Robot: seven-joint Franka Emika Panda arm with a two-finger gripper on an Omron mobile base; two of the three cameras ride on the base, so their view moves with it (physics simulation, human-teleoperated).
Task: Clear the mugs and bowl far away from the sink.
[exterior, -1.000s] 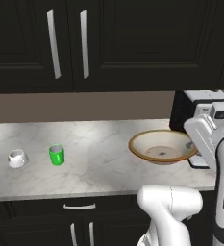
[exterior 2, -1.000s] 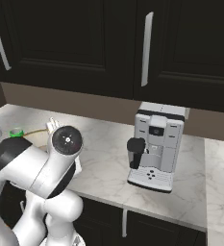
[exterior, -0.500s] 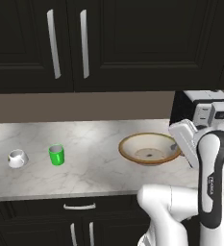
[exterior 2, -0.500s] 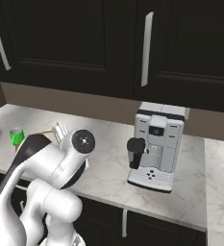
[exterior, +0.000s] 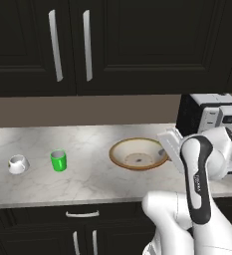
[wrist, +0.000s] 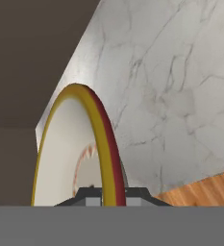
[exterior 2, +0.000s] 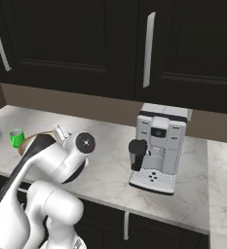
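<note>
Over counter (exterior: 87,174), gripper (exterior: 163,152) clamping bowl (exterior: 137,154)

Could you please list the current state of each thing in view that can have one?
bowl: upright above the counter, gripped at its right rim.
tool: shut on the bowl's rim.
green mug: upright, standing free left of the bowl.
white mug: upright, standing free, farthest left.
coffee machine: upright on the counter.
upper cabinet doors: closed.
</note>
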